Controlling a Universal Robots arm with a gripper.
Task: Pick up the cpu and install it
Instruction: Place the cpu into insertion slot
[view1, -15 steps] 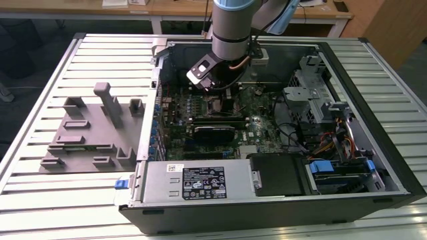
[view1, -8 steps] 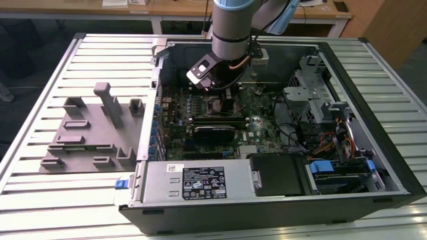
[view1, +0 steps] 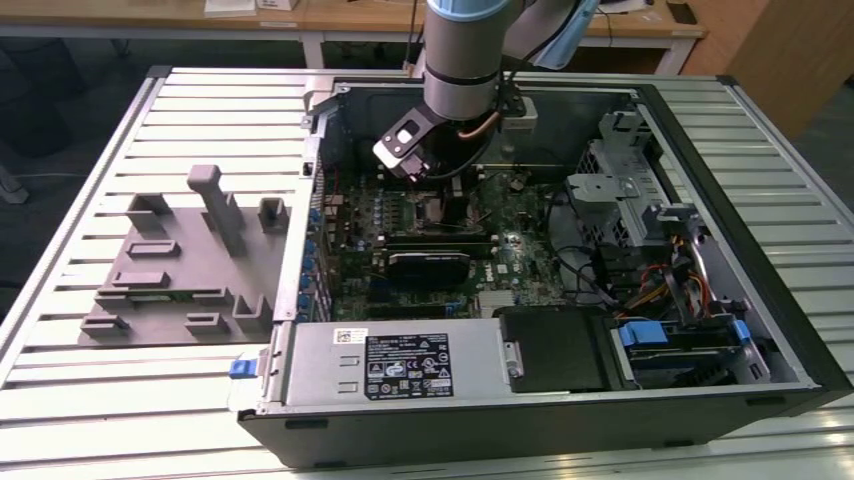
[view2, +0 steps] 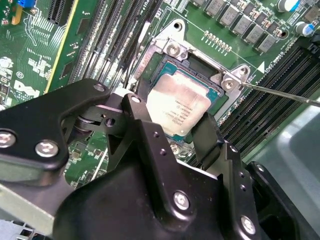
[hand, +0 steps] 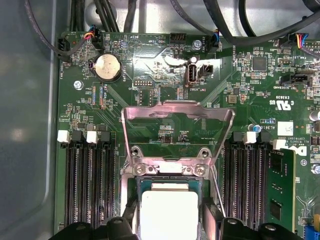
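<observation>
Second wrist view: cpu (view2: 181, 106), metal top up, at the motherboard socket (view2: 200, 67), seated or just above, we can't tell; gripper (view2: 169, 111) pinches its opp. edges, we judge to keep it square; load plate (hand: 177, 122) hinged open for access.

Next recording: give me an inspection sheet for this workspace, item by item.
Surface: slatted metal table, carrying an open computer case.
Job's things: cpu at the motherboard socket, whose load plate is flipped open.
Clutter: grey fixture block on the table, to the exterior view's left of the case.
Gripper: gripper down inside the case, at the cpu.
Cables: black cables along the board's edge; coloured wires by the drive bay.
Surroundings: wooden desks behind the table.
</observation>
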